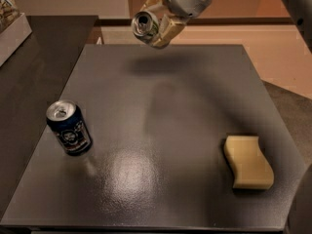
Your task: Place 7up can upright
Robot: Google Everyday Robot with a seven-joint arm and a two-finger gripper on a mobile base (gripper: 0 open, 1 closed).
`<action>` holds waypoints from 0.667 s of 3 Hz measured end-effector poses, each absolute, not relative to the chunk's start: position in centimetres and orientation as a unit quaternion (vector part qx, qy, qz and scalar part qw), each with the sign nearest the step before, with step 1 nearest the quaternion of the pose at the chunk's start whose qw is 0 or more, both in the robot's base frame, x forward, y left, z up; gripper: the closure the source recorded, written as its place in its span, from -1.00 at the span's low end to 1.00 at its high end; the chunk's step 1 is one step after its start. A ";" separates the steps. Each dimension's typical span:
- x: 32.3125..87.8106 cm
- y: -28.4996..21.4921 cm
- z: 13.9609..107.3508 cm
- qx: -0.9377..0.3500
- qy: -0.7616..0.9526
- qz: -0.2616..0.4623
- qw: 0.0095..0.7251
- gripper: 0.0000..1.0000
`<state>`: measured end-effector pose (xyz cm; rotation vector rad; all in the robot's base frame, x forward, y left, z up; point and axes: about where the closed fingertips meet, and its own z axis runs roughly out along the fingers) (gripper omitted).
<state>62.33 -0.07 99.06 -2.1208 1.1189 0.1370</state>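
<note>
The gripper [156, 22] squeezes the tipped 7up can [145, 25] above the table [161, 111], at its far edge. Next, it probably needs turning straight and lowering.

Your pincer [152, 25], top centre of the frame, clasps the silver can [145, 25] tilted over the counter's [165, 126] far edge; blue can [69, 127] stands left, sponge [247, 162] lower right.
</note>
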 end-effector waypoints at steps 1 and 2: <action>61.1 0.4 99.8 -0.794 0.469 0.094 0.375 1.00; 59.8 1.2 100.6 -0.772 0.489 0.128 0.386 1.00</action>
